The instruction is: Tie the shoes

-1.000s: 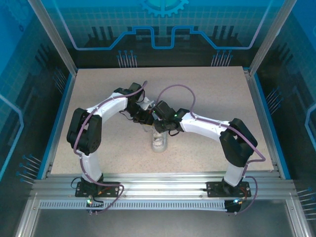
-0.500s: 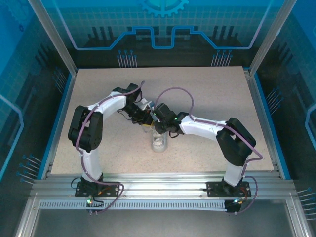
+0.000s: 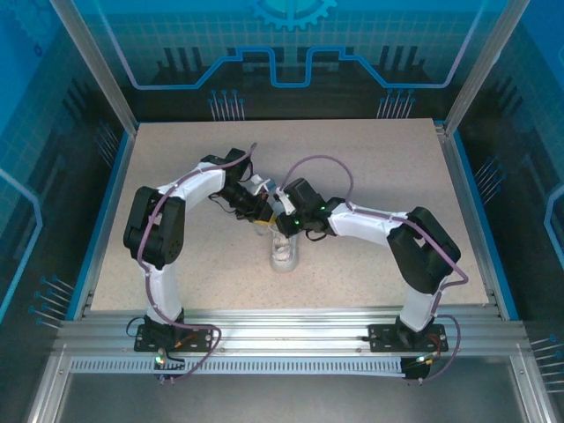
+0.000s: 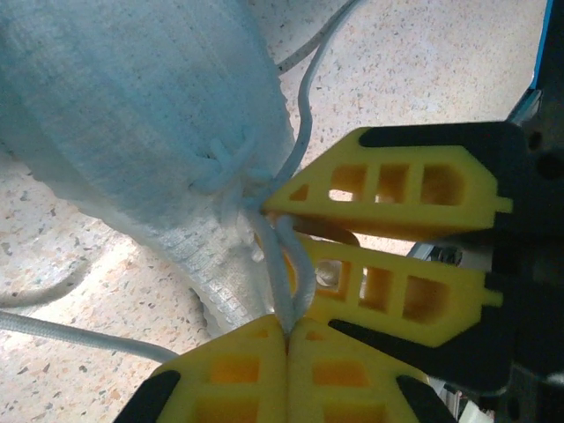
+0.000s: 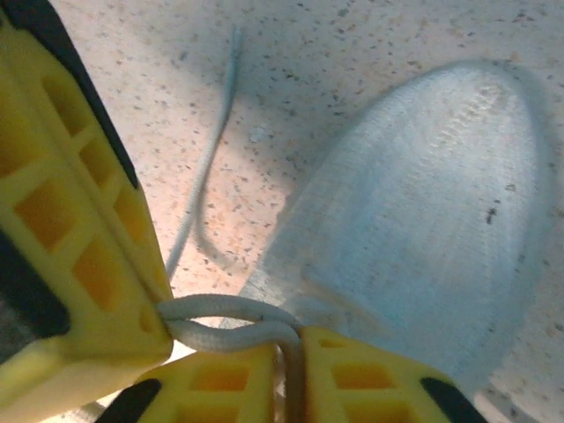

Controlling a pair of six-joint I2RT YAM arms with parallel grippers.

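- The left gripper (image 4: pixel 286 339) has its yellow fingers pressed together on a strand of the white lace (image 4: pixel 280 273), just below the knot.
- The right gripper (image 5: pixel 293 351) is closing on the lace too, with a short loop curving from its fingertips to the left one's finger beside it.
- The two sets of fingertips sit very close together, right over the laced top of the sneaker (image 3: pixel 284 254).
- Loose lace ends trail off onto the speckled surface.
- The sneaker stands near the middle of the table (image 3: pixel 397 159), a little toward the arms' bases, and both arms bend inward over its far end.
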